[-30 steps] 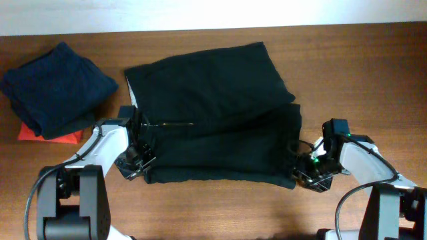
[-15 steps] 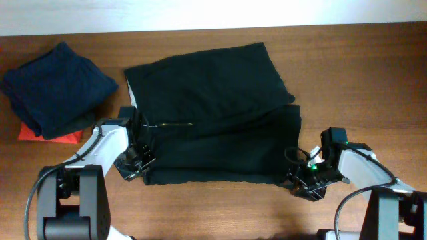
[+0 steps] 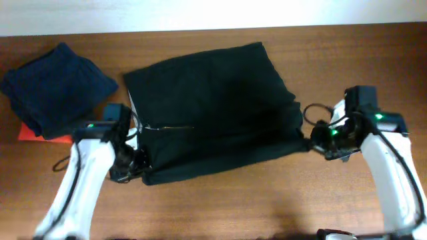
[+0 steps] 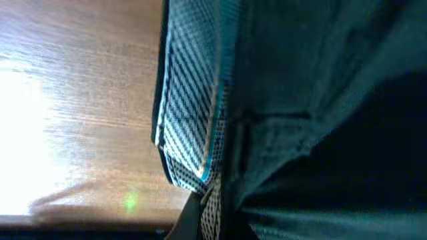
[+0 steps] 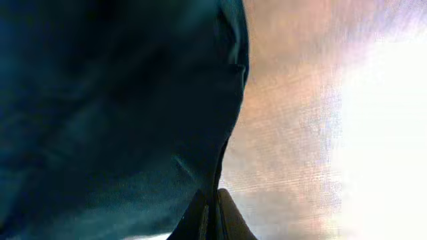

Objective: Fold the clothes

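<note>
Over on the left a navy bundle [image 3: 57, 87] sits on a red item [image 3: 30, 131], and beside it the left gripper [image 3: 135, 164] has its jaws clamped on the near-left corner of the clothes [image 3: 213, 107]. These lie black and spread across the middle of the desk [image 3: 220, 213], and the right gripper [image 3: 313, 142] has its jaws pinched tight on their near-right corner.

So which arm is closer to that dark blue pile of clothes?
Left. The left gripper pinches the black garment at its left corner, near the blue pile; the right gripper pinches the opposite corner, much farther away.
</note>
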